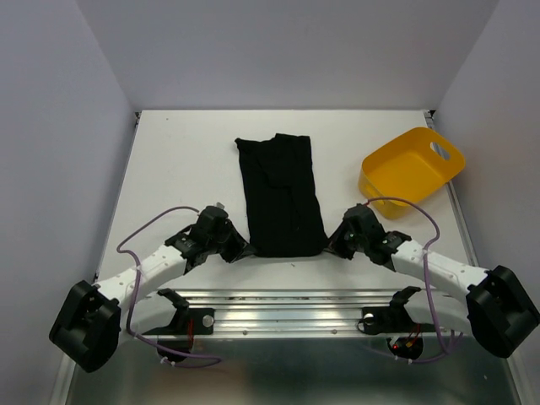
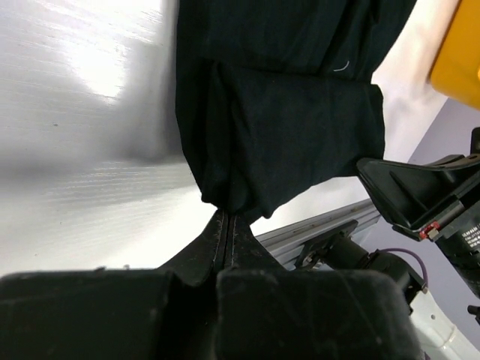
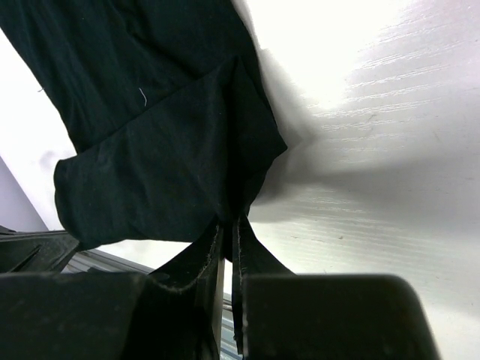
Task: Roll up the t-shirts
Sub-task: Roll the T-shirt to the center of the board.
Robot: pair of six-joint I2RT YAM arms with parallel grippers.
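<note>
From above: yellow tub tilted on the counter, right of the folded black t-shirt, only bare yellow showing inside. Left gripper and right gripper at the t-shirt's near corners.
Left wrist: jaws clamped tight on the near-left corner.
Right wrist: jaws pinching the near-right corner.

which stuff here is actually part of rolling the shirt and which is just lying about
Part of the job:
- black t-shirt, folded into a long strip
- left gripper, shut on its near left corner
- right gripper, shut on its near right corner

Just lying about:
- yellow tub, off to the right, clear of the shirt
- table
</note>
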